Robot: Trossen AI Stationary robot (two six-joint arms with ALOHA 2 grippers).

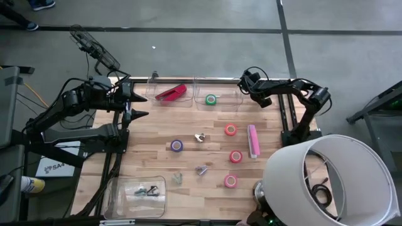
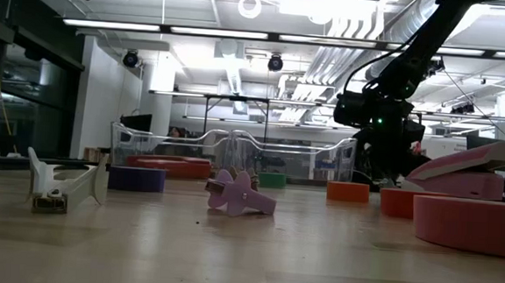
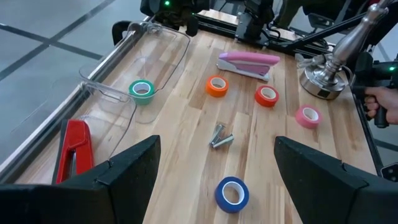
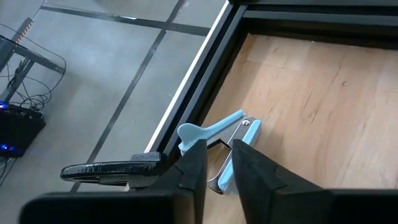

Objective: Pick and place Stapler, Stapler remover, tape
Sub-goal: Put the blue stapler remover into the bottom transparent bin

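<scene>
While the left gripper [image 1: 139,105] hangs over the left edge of the wooden table [image 1: 157,160] with its two dark fingers [image 3: 127,165] spread wide and holding nothing, the right gripper [image 4: 217,163] sits at the far right corner, its fingers close together and pinching a light blue staple remover [image 4: 225,138] right at the table's black frame.

A red stapler [image 1: 171,93] lies in the left compartment of a clear plastic tray [image 1: 196,100] along the far edge; its body is glossy red with a dark slot, as the left wrist view shows [image 3: 74,152]. A green tape roll [image 1: 210,99], a short ring with a pale core, rests in the neighbouring compartment. A pink stapler [image 1: 252,140] lies flat on the bare wood near the right side, long and slim, pale pink on top.

Loose on the table are more tape rings: a purple-blue roll [image 1: 177,145] near the middle, and three red-pink rolls [image 1: 230,130] [image 1: 235,156] [image 1: 230,181] in a line just left of the pink stapler. Between them lie small staple removers, one silvery [image 1: 200,137], one lilac [image 1: 201,169], one pale [image 1: 177,178]; the low view shows the lilac one [image 2: 240,196] with flared wings.

A second clear container [image 1: 138,191] at the near left corner holds several dark small items
</scene>
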